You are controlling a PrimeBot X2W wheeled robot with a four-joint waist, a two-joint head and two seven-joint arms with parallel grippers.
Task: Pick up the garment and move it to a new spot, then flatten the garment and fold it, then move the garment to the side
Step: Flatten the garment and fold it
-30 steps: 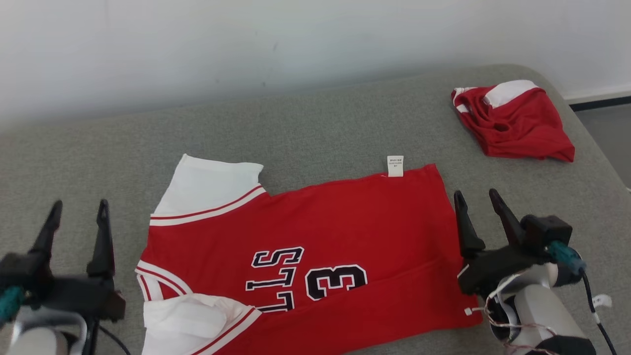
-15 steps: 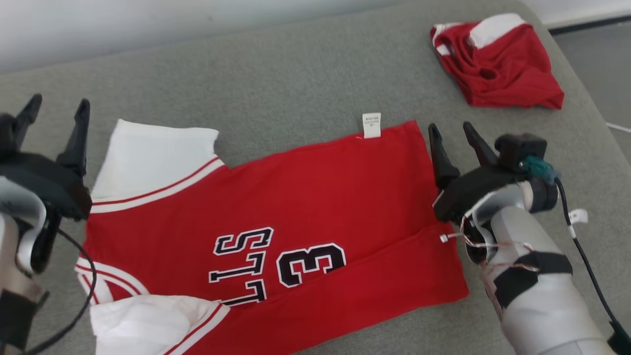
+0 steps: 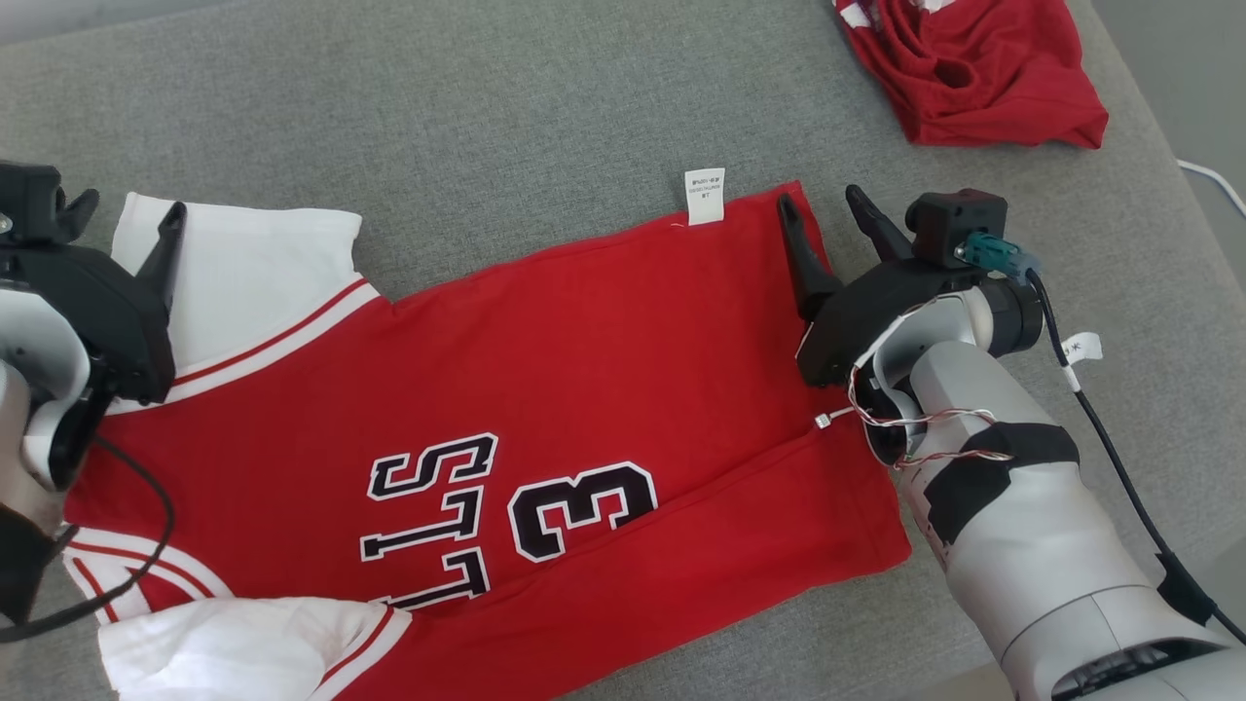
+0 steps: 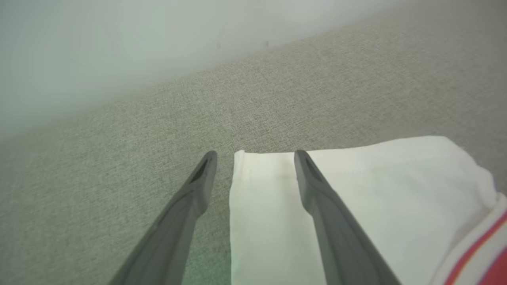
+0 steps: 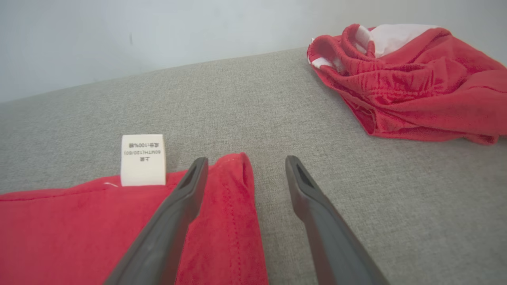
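The garment is a red jersey with white sleeves and black lettering, lying flat on the grey padded surface. My left gripper is open over the far white sleeve. In the left wrist view the sleeve's far corner lies between the fingers of that gripper. My right gripper is open at the jersey's far right corner, beside the white label. In the right wrist view the red hem corner sits between the fingers of that gripper, the label to its left.
A second red and white garment lies crumpled at the far right of the surface, also in the right wrist view. The surface's right edge drops to the floor, where a white cable runs. A pale wall rises behind.
The head camera has tipped down and forward. Both arms have reached forward: the left gripper from beside the collar to the far sleeve, the right to the far hem corner. Both stay open.
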